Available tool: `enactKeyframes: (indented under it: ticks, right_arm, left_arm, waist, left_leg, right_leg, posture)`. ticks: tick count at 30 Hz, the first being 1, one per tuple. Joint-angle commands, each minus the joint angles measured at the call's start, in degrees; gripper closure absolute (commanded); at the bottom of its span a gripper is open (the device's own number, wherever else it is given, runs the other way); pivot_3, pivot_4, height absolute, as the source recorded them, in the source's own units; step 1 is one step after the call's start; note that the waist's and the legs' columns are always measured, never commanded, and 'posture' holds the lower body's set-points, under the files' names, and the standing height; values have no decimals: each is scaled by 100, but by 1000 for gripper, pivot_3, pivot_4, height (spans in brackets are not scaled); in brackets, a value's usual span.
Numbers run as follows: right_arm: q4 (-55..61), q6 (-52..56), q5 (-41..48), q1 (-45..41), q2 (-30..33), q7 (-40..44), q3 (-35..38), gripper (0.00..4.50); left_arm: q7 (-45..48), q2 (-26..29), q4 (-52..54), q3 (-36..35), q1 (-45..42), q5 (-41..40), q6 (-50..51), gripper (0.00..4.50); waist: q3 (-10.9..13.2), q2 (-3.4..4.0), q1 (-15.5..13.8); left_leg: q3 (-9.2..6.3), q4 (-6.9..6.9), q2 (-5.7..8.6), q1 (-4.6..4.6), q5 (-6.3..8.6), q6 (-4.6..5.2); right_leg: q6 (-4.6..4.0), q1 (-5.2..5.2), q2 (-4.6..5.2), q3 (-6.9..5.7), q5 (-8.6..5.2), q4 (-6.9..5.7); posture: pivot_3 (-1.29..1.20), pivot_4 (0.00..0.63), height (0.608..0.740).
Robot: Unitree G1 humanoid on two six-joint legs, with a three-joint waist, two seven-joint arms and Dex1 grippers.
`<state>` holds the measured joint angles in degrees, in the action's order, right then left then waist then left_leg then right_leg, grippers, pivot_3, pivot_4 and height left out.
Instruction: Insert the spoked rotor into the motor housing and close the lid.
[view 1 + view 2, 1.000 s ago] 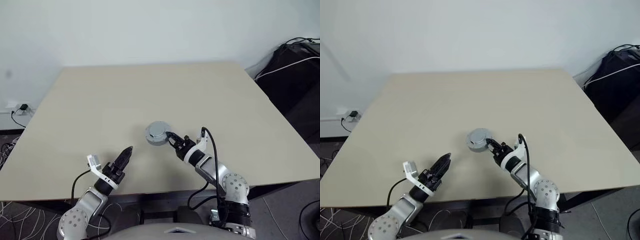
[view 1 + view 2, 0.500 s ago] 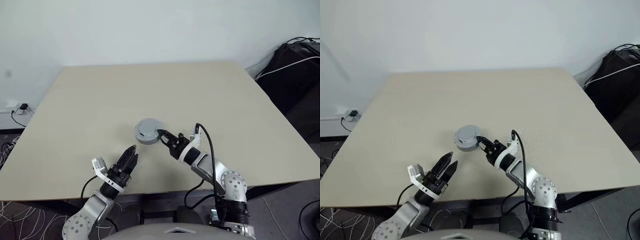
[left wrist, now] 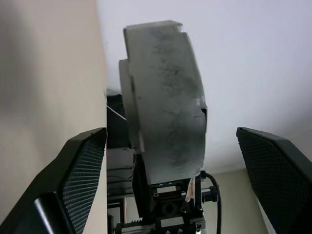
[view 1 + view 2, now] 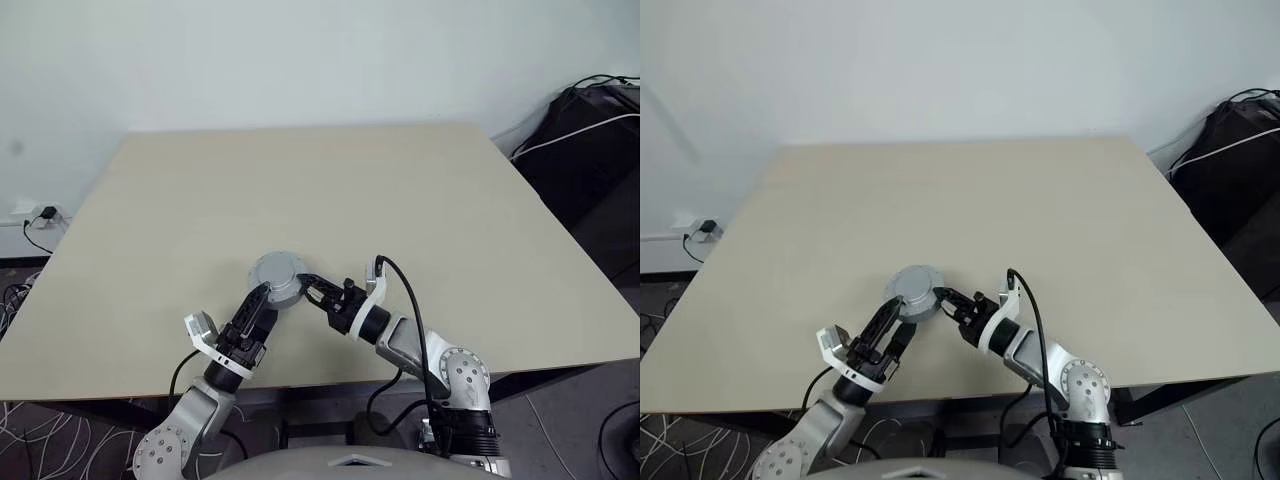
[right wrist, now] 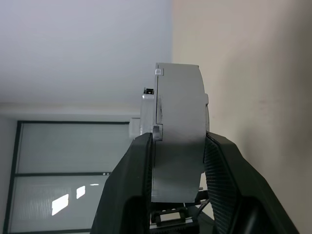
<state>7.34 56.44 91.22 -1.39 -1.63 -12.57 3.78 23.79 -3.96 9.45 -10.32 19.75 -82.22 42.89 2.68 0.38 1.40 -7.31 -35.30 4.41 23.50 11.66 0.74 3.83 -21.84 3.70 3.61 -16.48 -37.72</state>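
Near the front edge of the table [image 4: 420, 200], between my two arms, I have the grey round unit [image 4: 276, 273] lifted clear of the surface. My right gripper [image 4: 305, 283] is clamped on it by the two flat faces; the right wrist view shows both pads pressed flat against the unit's [image 5: 178, 131] sides. My left gripper [image 4: 266, 297] sits just beside and under it with its fingers [image 3: 80, 175] spread wide, one on either side of the unit [image 3: 163, 102] and touching nothing that I can see.

I read the piece as the housing with the lid already seated, though I cannot see inside, so I cannot say whether the rotor is in place.

It looks like solid metal: stiff, dense for its bulk, with smooth faces that offer little bite. Crushing it is not my worry; slipping is. Only a short stretch near one edge is pinched, so most of the body hangs out past the pads and could pivot.

For the left, I would take it across the rim on the side opposite the right gripper, fingers square to the curved wall and clear of the seam and the notches, and not ease the right's hold until the left is firm.
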Motion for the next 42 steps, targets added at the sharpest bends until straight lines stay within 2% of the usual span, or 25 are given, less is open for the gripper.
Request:
enactKeyframes:
  ticks: [1,15,18,23,26,35,42]
  right_arm:
    - [341,-16,386,-47,-23,72,-89,3290]
    - [449,-32,676,91,242,60,-356,3290]
    - [444,-64,678,90,274,71,-381,3290]
    - [439,-111,686,85,305,80,-416,3290]
    - [462,-183,600,93,308,110,-423,3290]
    - [742,-530,-385,51,382,641,-380,3290]
    - [841,-521,-704,22,543,911,-394,1006]
  left_arm:
    - [64,-345,234,40,-65,-176,-169,19]
    - [37,-267,200,269,-56,-215,-368,19]
    - [32,-268,207,280,-48,-253,-374,635]
    - [11,-264,220,291,-48,-266,-381,2268]
    - [-12,-260,241,291,-32,-291,-386,2304]
    - [-36,-260,297,223,-75,-270,-576,2308]
    - [-97,-180,277,47,-339,-211,-888,2365]
  waist:
    - [0,0,-1]
    - [0,-1,-4]
    - [-1,-1,-5]
    - [-1,-1,-9]
    - [-1,-2,-11]
    - [-1,-2,-16]
    - [-2,-2,-25]
  left_leg:
    - [0,0,0,0,-1,1]
    - [2,-3,0,0,-10,16]
    - [2,-5,0,0,-10,17]
    - [1,-8,0,0,-10,18]
    - [1,-11,0,0,-10,18]
    - [1,-20,0,0,-8,16]
    - [0,-22,0,0,-8,16]
  right_leg:
    - [0,0,0,0,0,0]
    - [0,2,0,0,0,0]
    - [0,3,-1,0,0,-1]
    - [1,4,-2,0,1,-2]
    - [1,5,-2,0,1,-2]
    - [5,10,-4,0,2,-3]
    - [5,10,-6,-1,4,-5]
  posture:
    - [0,0,740]
    - [0,0,740]
    - [0,0,740]
    - [0,0,740]
    - [0,0,740]
    - [0,0,740]
    - [0,0,740]
